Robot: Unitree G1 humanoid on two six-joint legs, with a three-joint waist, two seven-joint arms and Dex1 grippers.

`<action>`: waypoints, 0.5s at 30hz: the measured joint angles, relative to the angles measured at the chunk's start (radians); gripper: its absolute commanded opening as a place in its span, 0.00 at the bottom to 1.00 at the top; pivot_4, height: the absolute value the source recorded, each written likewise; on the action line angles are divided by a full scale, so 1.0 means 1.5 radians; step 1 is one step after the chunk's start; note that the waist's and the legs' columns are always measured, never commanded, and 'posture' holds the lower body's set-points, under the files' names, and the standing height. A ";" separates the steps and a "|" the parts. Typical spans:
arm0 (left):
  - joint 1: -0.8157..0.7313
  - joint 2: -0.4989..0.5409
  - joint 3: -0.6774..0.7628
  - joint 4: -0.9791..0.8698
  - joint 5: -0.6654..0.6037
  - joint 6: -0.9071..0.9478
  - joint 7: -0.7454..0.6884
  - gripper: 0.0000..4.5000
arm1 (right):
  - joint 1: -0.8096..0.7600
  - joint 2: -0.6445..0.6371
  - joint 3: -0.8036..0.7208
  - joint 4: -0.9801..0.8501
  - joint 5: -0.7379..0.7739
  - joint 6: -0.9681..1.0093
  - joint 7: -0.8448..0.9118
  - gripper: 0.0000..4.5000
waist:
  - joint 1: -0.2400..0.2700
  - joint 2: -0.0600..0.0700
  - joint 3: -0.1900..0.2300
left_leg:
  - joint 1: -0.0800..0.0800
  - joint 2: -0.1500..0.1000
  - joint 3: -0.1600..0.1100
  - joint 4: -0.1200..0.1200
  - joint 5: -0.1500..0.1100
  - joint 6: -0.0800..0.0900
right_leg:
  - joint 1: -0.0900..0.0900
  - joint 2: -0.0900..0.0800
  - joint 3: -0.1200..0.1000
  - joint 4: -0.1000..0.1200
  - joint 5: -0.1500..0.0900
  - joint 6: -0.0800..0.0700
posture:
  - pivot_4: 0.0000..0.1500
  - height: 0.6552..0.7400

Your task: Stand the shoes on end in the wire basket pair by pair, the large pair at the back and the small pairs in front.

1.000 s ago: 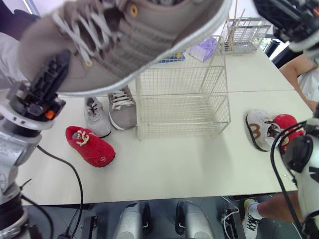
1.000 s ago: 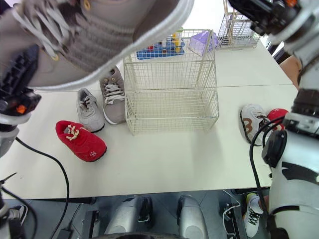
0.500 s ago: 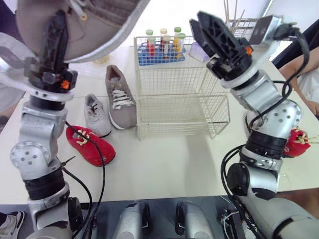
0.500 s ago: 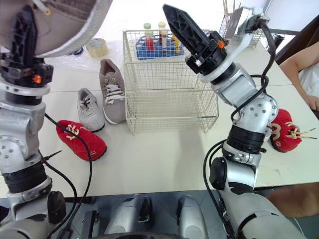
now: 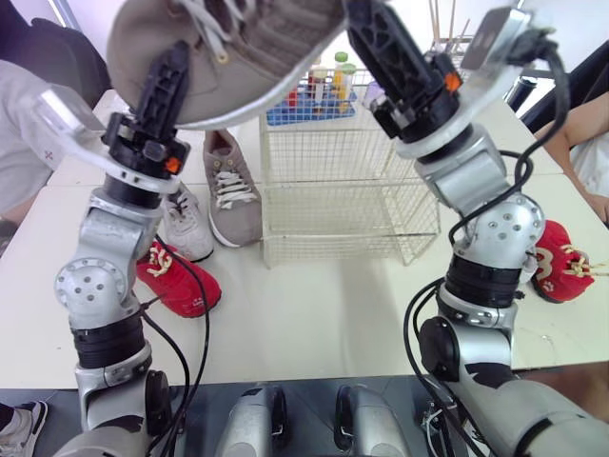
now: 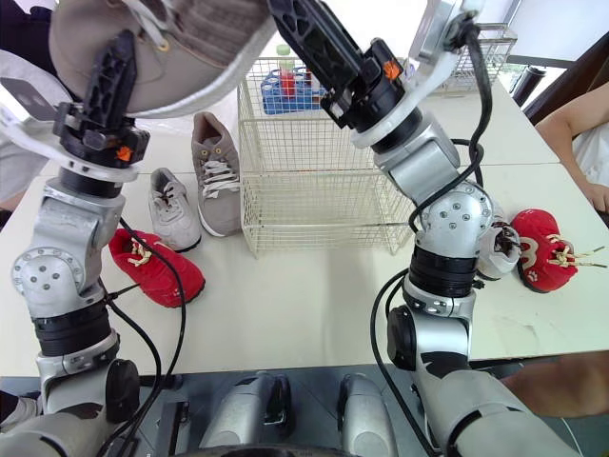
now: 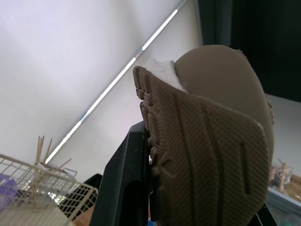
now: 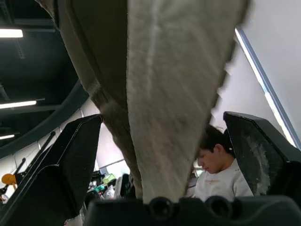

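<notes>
High above the table hangs a large tan shoe, sole toward the basket, with my left gripper shut on one end; a black finger presses against its ribbed sole. At the shoe's other end my right gripper stands open, its fingers on either side of the shoe with gaps showing. The wire basket stands on the table below. Left of it lie the matching tan shoe, a small grey shoe and a small red shoe. At the right lie another red shoe and a white-and-brown shoe.
A rack of test tubes stands right behind the basket, and a smaller wire rack is at the back right. A person's arm rests at the table's right edge; another person is at the left.
The head camera has not shifted. My left arm has brought the tan shoe rightward, and my right gripper has come across to straddle its free end.
</notes>
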 measured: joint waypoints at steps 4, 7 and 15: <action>0.008 -0.001 -0.012 0.000 0.024 0.011 -0.012 0.19 | -0.002 0.002 0.004 0.007 -0.001 -0.013 -0.002 0.99 | 0.000 0.000 0.000 | 0.000 0.000 0.000 0.000 0.000 0.000 | 0.000 0.000 0.000 0.000 0.000 0.000 | 1.00 0.97; 0.009 -0.007 -0.013 0.000 0.040 0.012 -0.012 0.19 | -0.002 0.003 0.006 0.019 -0.001 -0.018 -0.004 0.88 | -0.001 0.000 0.000 | 0.000 0.000 0.000 0.000 0.000 0.000 | 0.000 0.000 0.000 0.000 0.000 0.000 | 1.00 0.97; 0.011 -0.014 -0.023 -0.006 0.071 0.016 -0.009 0.19 | -0.009 -0.016 0.011 0.062 -0.019 -0.037 0.013 0.41 | 0.000 0.000 0.000 | 0.000 0.000 0.000 0.000 0.000 0.000 | 0.000 0.000 0.000 0.000 0.000 0.000 | 1.00 0.97</action>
